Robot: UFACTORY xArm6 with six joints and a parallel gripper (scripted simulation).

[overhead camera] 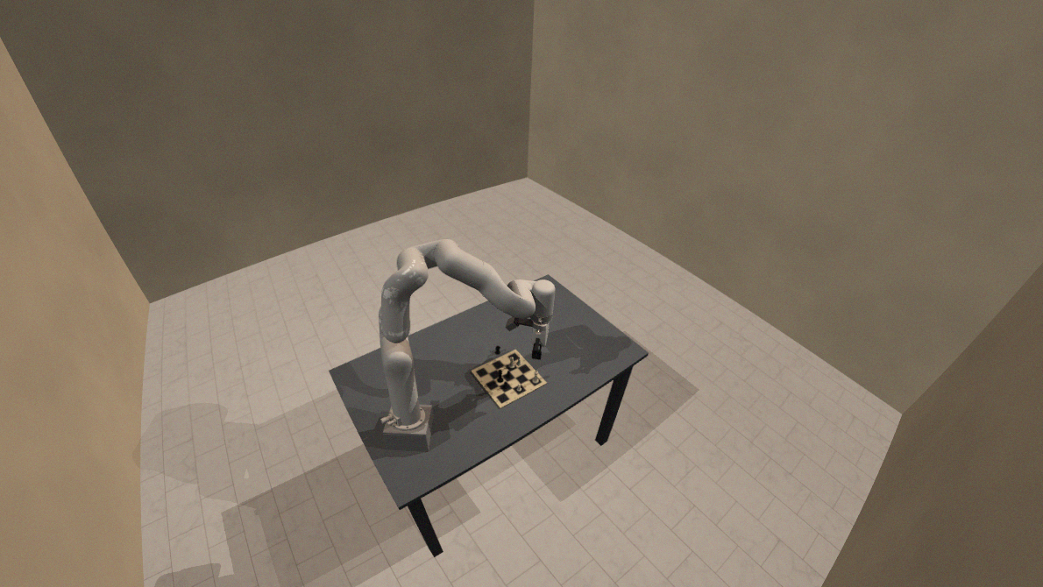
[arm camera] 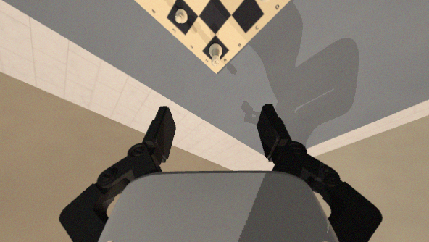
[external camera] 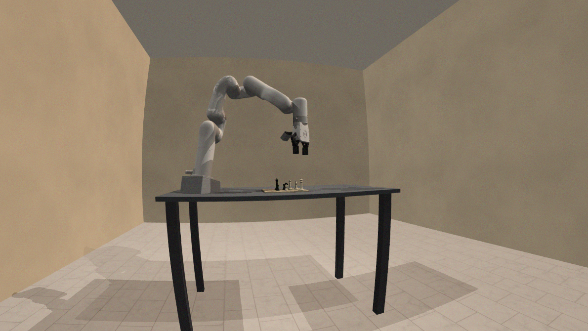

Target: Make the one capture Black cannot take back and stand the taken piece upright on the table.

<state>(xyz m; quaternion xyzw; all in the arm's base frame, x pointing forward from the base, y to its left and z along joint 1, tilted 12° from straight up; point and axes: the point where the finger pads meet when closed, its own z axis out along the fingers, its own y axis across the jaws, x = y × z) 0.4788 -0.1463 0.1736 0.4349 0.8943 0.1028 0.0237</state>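
Note:
A small tan and black chessboard lies on the dark table. White pieces and black pieces stand upright on it. A small black piece stands on the table just off the board's far side. In the wrist view a white piece stands on the corner square by the letter A and another white piece two squares along the same edge. My gripper is open and empty. It hangs high above the table, just beyond that board corner.
The arm's base stands on the table's left part. The table's near edge shows in the wrist view, with tiled floor beyond it.

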